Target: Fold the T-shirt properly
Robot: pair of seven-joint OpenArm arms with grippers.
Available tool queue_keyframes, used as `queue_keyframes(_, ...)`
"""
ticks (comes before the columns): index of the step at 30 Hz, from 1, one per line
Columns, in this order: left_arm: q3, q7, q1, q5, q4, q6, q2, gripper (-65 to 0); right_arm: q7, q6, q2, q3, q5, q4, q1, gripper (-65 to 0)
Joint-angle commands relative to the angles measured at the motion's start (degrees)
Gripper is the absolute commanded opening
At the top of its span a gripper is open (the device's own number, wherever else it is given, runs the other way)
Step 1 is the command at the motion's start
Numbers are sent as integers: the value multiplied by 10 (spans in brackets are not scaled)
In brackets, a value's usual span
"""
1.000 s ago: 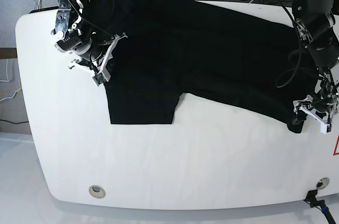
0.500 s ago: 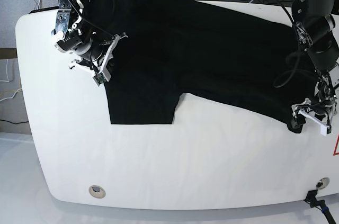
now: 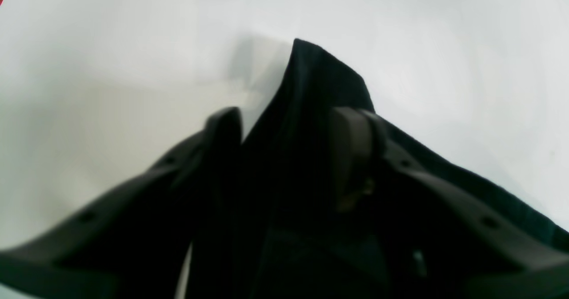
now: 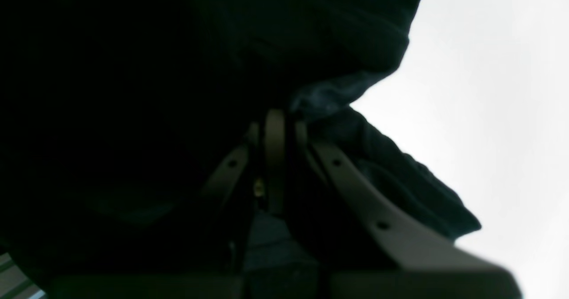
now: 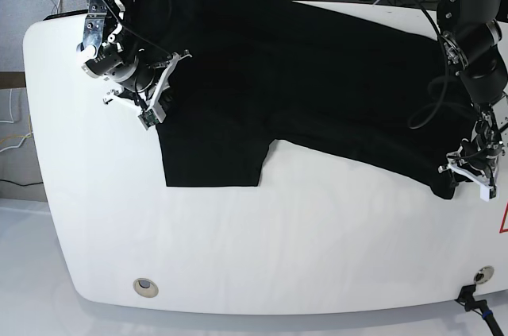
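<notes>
Left hand [image 3: 284,125] narrowed around T-shirt [image 5: 317,82] corner, right hand [image 4: 275,125] clamped on cloth

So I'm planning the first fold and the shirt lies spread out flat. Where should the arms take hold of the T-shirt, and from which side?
Probably by its outer edges, coming from above. The T-shirt lies flat on the table, so only thin hems and corners offer a pinch. The left gripper already straddles a raised corner fold; the right gripper is shut on fabric at the opposite end.

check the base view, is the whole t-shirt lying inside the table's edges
No, the T-shirt hangs past the table's far edge.
</notes>
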State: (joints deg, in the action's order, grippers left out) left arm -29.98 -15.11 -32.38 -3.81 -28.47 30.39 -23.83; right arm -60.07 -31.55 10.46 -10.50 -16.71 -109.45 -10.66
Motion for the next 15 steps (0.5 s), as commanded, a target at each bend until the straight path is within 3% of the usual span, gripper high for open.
queue_keyframes(1,0,13,-14,10,-9,0,-10,-437,11,-1,5,-3,-5,-9,5,-650)
queue_keyframes(7,1,13,-14,8,-9,0,-10,-461,11,-1,5,-4,-5,-9,5,-650)
queue_keyframes(11,1,13,-14,8,-9,0,-10,-650,11,-1,5,-4,-5,-9,5,-650)
queue_keyframes(15,1,14,-14,8,-10,0,-11,-650,11,-1,5,-4,-5,-9,5,-650)
